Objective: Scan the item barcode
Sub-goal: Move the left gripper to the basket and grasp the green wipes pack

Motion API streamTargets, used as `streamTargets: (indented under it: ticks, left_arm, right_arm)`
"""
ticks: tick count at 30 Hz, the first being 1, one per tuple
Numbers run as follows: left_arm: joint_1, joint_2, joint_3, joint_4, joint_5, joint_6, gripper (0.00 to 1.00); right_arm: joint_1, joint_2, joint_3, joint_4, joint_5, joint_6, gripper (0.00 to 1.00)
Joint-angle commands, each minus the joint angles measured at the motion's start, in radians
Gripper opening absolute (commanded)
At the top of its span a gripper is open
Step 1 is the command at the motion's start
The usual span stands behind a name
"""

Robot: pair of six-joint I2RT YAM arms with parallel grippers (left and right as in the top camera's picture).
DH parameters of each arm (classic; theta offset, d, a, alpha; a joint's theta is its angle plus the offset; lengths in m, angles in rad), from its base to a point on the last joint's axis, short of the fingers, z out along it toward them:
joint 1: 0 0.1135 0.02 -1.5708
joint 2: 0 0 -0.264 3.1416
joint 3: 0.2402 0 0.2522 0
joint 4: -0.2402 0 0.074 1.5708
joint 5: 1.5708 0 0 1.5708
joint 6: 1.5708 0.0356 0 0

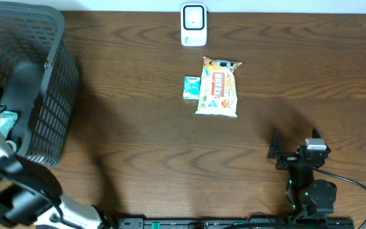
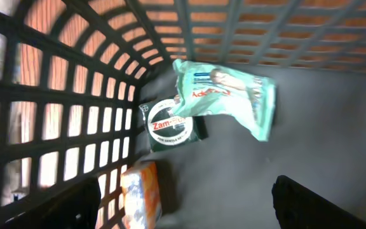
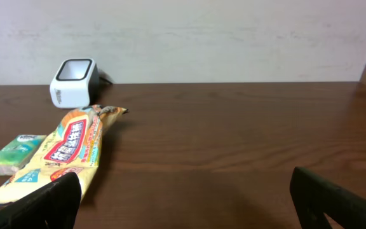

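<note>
My left arm (image 1: 19, 89) reaches down into the dark mesh basket (image 1: 49, 83) at the table's left. In the left wrist view my left gripper (image 2: 189, 215) is open above the basket floor, with nothing between its fingers. Below it lie a mint-green pouch (image 2: 230, 95), a dark square box (image 2: 169, 124) and an orange pack (image 2: 142, 194) close to the left finger. The white barcode scanner (image 1: 194, 25) stands at the table's far edge, centre. My right gripper (image 1: 295, 138) rests open and empty at the front right; the right wrist view also shows this gripper (image 3: 186, 207) open.
A yellow snack bag (image 1: 218, 87) and a small green box (image 1: 190, 87) lie on the wooden table (image 1: 138, 140) below the scanner. The basket walls (image 2: 75, 108) close in tightly around my left gripper. A cable (image 1: 354, 184) trails from the right arm.
</note>
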Motion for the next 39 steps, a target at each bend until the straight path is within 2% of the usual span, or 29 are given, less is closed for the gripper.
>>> streamTargets:
  ticks: [1,16,27,35,39]
  left_arm:
    - [0.003,0.078,-0.005,-0.005,-0.026,-0.055,0.87]
    - [0.003,0.338,-0.005,0.162,-0.027,-0.058,0.88]
    - [0.003,0.347,-0.006,0.282,-0.031,-0.057,0.87]
    - [0.003,0.347,-0.086,0.359,-0.06,-0.057,0.86]
    - [0.004,0.347,-0.097,0.367,-0.06,-0.055,0.71]
  right_arm:
    - [-0.01,-0.003,-0.002,-0.004,-0.002,-0.007,0.99]
    - [-0.01,-0.003,-0.002,-0.004,-0.002,-0.007,0.99]
    - [-0.01,-0.003,-0.002,-0.004,-0.002,-0.007,0.99]
    - [-0.01,-0.003,-0.002,-0.004,-0.002,-0.007,0.99]
    - [-0.01,-0.003,-0.002,-0.004,-0.002,-0.007,0.99]
